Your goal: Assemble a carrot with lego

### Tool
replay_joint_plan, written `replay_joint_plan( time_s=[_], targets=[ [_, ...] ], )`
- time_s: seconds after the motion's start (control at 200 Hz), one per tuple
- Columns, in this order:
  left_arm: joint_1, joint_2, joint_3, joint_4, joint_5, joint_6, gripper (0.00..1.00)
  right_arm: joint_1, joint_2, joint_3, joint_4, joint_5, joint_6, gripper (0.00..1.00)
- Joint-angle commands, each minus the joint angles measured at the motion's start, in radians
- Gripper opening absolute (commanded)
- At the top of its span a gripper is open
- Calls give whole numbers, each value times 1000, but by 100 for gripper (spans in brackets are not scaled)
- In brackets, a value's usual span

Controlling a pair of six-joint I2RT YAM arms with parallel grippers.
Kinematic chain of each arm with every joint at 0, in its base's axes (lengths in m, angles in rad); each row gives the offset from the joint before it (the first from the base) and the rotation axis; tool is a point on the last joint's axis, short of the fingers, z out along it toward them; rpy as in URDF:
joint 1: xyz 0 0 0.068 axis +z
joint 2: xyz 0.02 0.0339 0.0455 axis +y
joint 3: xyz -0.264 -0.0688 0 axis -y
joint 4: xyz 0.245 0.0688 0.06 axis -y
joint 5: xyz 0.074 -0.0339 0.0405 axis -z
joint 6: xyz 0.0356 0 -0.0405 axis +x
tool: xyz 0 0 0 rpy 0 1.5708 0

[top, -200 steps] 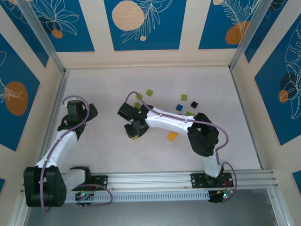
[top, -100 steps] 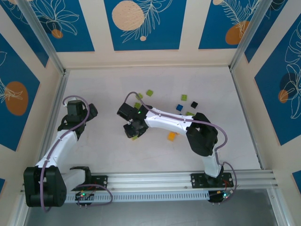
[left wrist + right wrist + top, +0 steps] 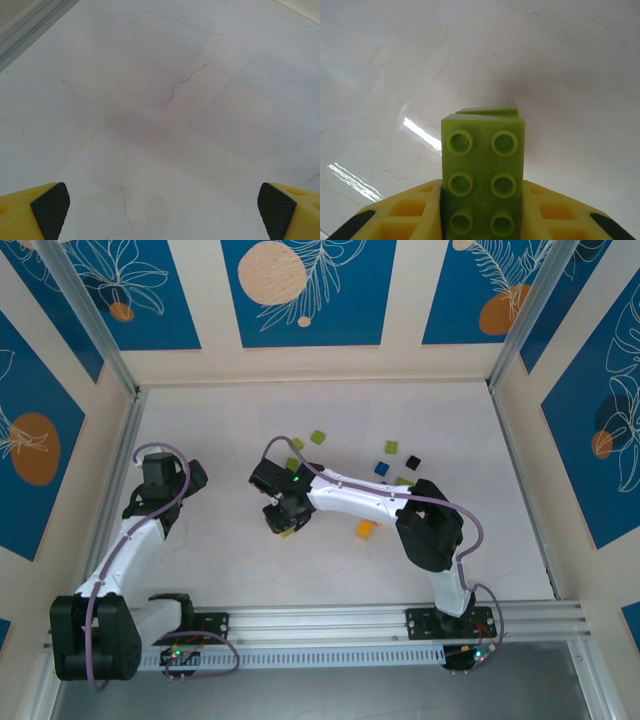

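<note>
Cream walls with blue leaf-patterned panels [image 3: 300, 290] close in a white, faintly veined tabletop [image 3: 220, 420]. Over its left side the left claw [image 3: 162, 210] hangs above bare surface. Its yellow, black-padded fingers [image 3: 50, 210] are spread as wide as they go and hold nothing.

The right arm [image 3: 370, 502] reaches across toward the middle. There the right claw [image 3: 283, 523] is clamped on a lime green studded plastic brick [image 3: 482, 170], gripped by its long sides. Two columns of round studs face the wrist camera, and the brick's far end juts past the fingertips, close above the tabletop. A sliver of lime green [image 3: 487, 110] shows just beyond that end; whether it is a second piece I cannot tell.

The remaining lego pieces lie loose behind and to the right of that arm:
- a small lime green brick [image 3: 318, 437] furthest back
- a second lime green brick [image 3: 292, 463] near the wrist cable
- a green brick [image 3: 392, 447]
- a tiny black brick [image 3: 413, 461]
- a blue brick [image 3: 380, 468] between them
- another lime green brick [image 3: 403, 481] just beside the elbow
- an orange brick [image 3: 366, 529] on the near side of the forearm
</note>
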Motion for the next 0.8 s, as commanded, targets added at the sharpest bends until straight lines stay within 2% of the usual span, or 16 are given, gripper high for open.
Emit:
replay_joint_plan(
  time_s=[0.0, 0.36, 0.795],
  targets=[
    [16, -16, -6, -7, 10, 3, 99, -4, -11, -9, -18, -21, -61, 34],
    [16, -19, -6, -9, 9, 2, 99, -16, -63, 16, -27, -74, -169, 34],
    [16, -16, -6, -6, 9, 4, 99, -25, -37, 15, -33, -104, -192, 35]
  ],
)
